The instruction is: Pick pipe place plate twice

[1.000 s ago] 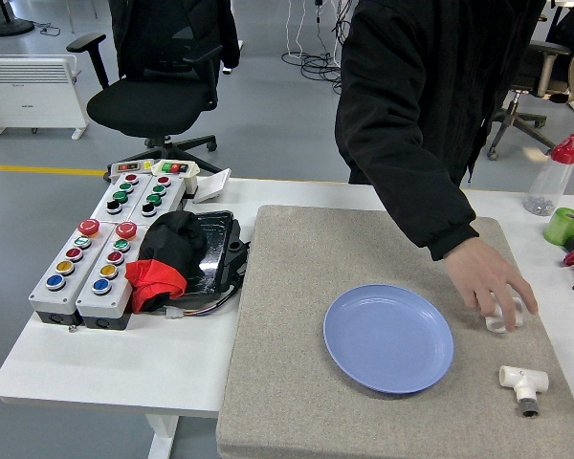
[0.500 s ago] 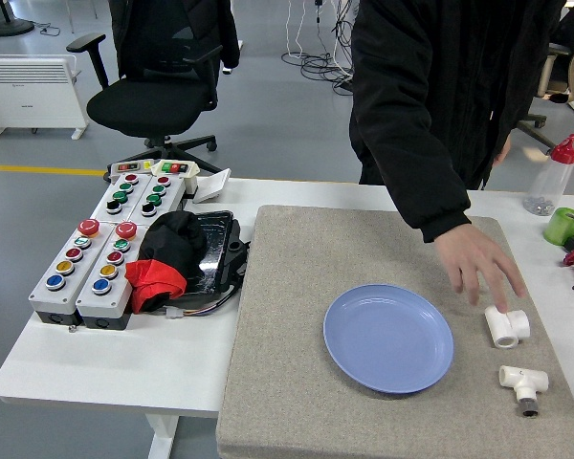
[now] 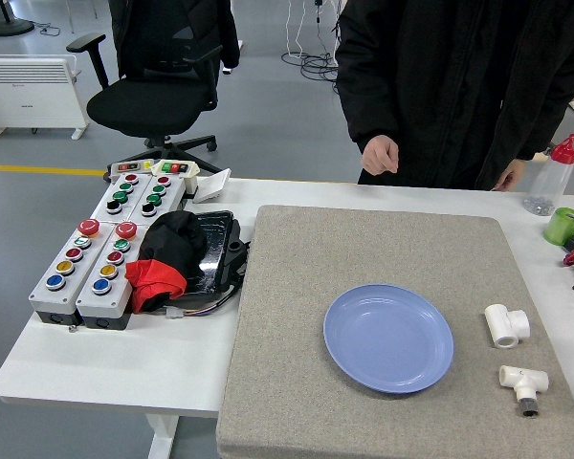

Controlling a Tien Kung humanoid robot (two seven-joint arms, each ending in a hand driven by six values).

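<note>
Stage one waiting to start: lying free on grey felt mat (image 3: 364, 249), well nearer than person's loosely curled hand (image 3: 381, 153), two white plastic T-shaped pipe fittings (image 3: 506, 325) just right of round blue plate (image 3: 388, 338), needing a robot hand, neither showing and so grip state impossible to tell, reaching in and grasping.

Grey smooth floor (image 3: 268, 105) with a yellow line (image 3: 38, 169) at left. Black office chair (image 3: 158, 91) behind the white table (image 3: 105, 368). White radiator heater (image 3: 33, 91) far left. Cables (image 3: 311, 57) on floor beyond.
</note>
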